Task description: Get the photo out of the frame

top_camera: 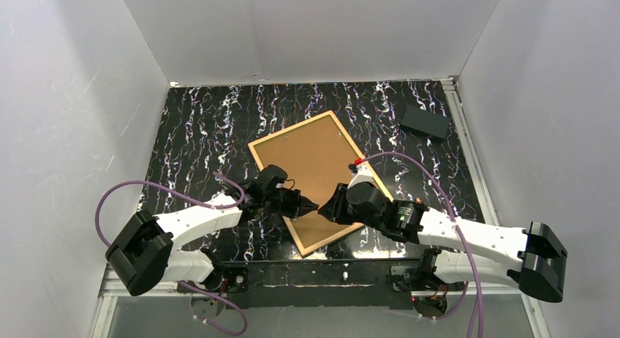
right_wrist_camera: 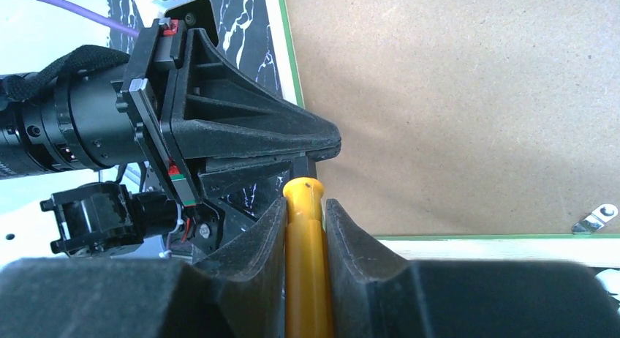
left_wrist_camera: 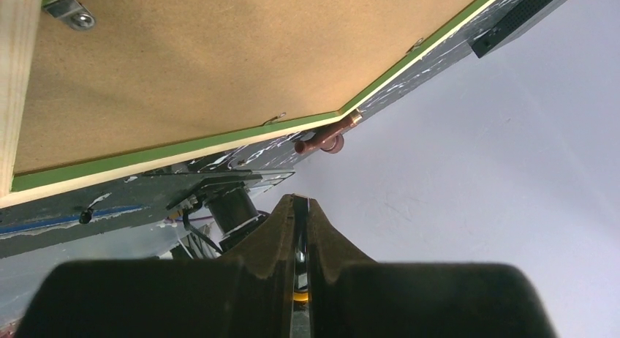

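Observation:
The frame (top_camera: 290,126) lies face down on the marbled black table, its green border (left_wrist_camera: 183,144) ringing the brown backing panel (top_camera: 314,159). The photo is hidden under that panel. Over the frame's near corner my two grippers meet tip to tip. My right gripper (right_wrist_camera: 305,203) is shut on the yellow handle (right_wrist_camera: 307,265) of a slim tool. My left gripper (left_wrist_camera: 300,200) is shut on the tool's thin metal end, which glints between its fingers (right_wrist_camera: 256,129). In the top view the left gripper (top_camera: 313,205) and right gripper (top_camera: 327,206) nearly touch.
Small metal clips (right_wrist_camera: 594,219) (left_wrist_camera: 274,118) sit along the backing's edge. A black box (top_camera: 424,121) lies at the back right of the table. White walls close in the left, back and right sides.

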### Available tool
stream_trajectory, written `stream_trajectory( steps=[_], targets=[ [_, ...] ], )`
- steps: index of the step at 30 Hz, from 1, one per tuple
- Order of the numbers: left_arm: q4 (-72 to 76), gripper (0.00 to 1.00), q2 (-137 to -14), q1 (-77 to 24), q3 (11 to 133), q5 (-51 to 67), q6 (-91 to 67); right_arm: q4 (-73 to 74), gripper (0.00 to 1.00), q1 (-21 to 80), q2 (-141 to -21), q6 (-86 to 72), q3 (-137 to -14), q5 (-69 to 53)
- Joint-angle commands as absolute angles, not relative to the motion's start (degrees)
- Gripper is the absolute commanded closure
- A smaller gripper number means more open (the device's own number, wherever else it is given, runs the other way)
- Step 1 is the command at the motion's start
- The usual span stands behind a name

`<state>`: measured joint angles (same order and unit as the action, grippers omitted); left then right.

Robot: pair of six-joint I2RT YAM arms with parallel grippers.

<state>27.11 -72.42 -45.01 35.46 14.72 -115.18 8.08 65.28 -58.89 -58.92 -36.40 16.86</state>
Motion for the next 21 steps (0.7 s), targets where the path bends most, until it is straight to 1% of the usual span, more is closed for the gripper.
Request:
stream_trajectory(
  steps=[1, 3, 6, 8, 9, 10, 11, 12, 13, 14, 17, 20, 21],
  targets=[
    [24.63, 1.0, -71.03, -45.22, 34.38, 14.75, -116.46, 8.86, 0.69, 65.56, -60.08, -58.51, -39.47, 19.72],
    [24.74, 1.0, -70.97, -45.27, 34.18, 15.0, -116.4, 8.87, 0.71, 65.54, -60.23, -58.21, -39.45, 20.08],
    [24.64, 1.0, -70.6, -45.2, 34.09, 14.87, -116.46, 9.34, 0.82, 65.52, -60.57, -57.71, -39.97, 20.01],
    [24.18, 1.0, -70.17, -45.19, 34.22, 14.65, -115.61, 8.82, 0.99, 65.57, -60.97, -57.04, -40.06, 19.5],
    [23.83, 1.0, -69.92, -45.2, 34.38, 14.55, -114.38, 9.09, 0.99, 65.53, -61.28, -56.74, -40.24, 19.57],
    [23.08, 0.98, -69.63, -44.52, 34.59, 14.59, -112.1, 10.11, 0.99, 65.52, -61.56, -56.99, -40.52, 20.28],
    [20.66, 0.79, -69.23, -43.58, 35.14, 14.82, -109.54, 11.76, 0.99, 65.54, -61.74, -57.56, -41.0, 21.35],
    [16.83, 0.56, -68.51, -42.41, 36.04, 15.73, -106.2, 12.88, 0.99, 65.56, -61.81, -57.93, -41.18, 22.12],
    [12.01, 0.41, -67.99, -40.68, 37.03, 16.56, -102.51, 13.48, 0.99, 65.52, -61.68, -58.06, -41.15, 22.57],
    [8.54, 0.31, -67.31, -38.46, 37.76, 17.19, -98.31, 14.0, 0.99, 65.49, -61.3, -58.15, -41.03, 23.03],
    [-1.19, 0.24, -66.72, -29.74, 40.55, 21.69, -83.1, 14.95, 0.99, 65.49, -60.85, -58.31, -40.85, 23.75],
    [-11.71, 0.23, -68.65, -20.77, 46.39, 22.8, -63.93, 15.01, 0.99, 65.46, -62.44, -55.54, -42.32, 23.57],
    [-12.99, 0.23, -69.84, -18.48, 49.1, 22.88, -58.02, 15.07, 0.99, 65.38, -63.64, -54.36, -43.48, 23.48]
  ],
)
